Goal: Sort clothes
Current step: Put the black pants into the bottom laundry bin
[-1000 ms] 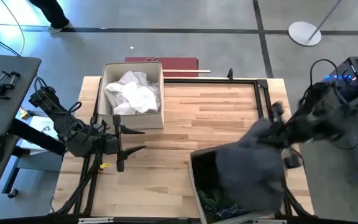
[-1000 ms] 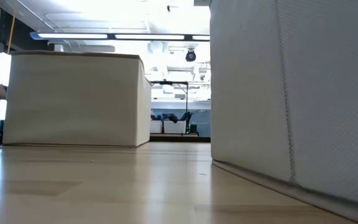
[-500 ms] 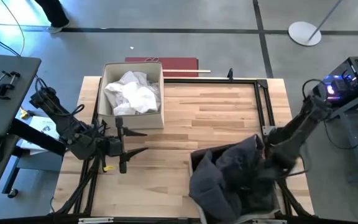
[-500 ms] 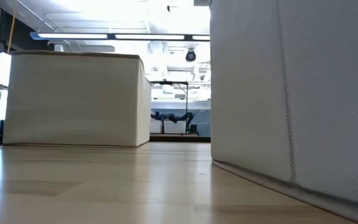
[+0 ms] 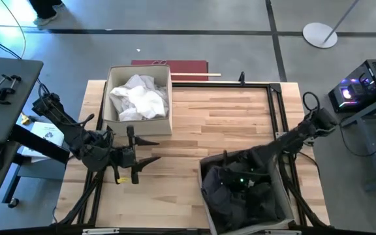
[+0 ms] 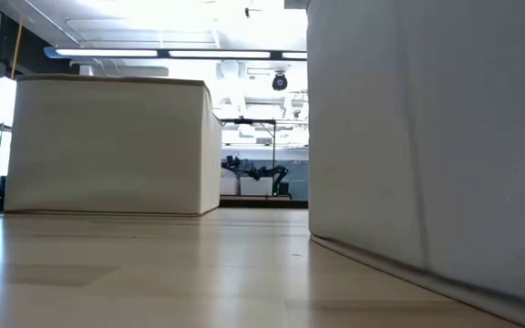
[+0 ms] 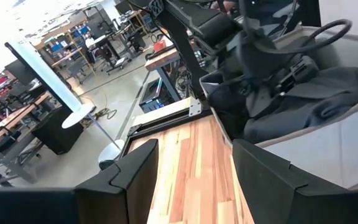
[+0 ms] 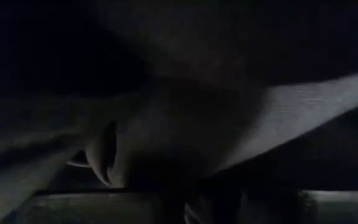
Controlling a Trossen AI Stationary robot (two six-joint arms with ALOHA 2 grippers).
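A dark grey garment (image 5: 247,192) lies bunched in the beige bin (image 5: 203,196) at the table's near right; it also shows in the left wrist view (image 7: 303,106). My right arm (image 5: 292,140) reaches down into that bin, and its gripper is buried among the dark cloth. White pale clothes (image 5: 139,98) lie in the beige bin (image 5: 109,91) at the far left. My left gripper (image 5: 150,149) hovers open and empty over the table's left side, pointing toward the right bin; its fingers show in the left wrist view (image 7: 194,180).
In the low view the left bin (image 6: 108,146) and the right bin's wall (image 6: 427,137) stand on the wooden table (image 5: 227,117), with bare wood between them. A black metal frame (image 5: 273,98) runs along the table's far and right edges.
My right arm has gone down and toward the table's near edge into the right bin. The dark grey garment, earlier spread out and held above the bin, has dropped into it and now lies bunched inside.
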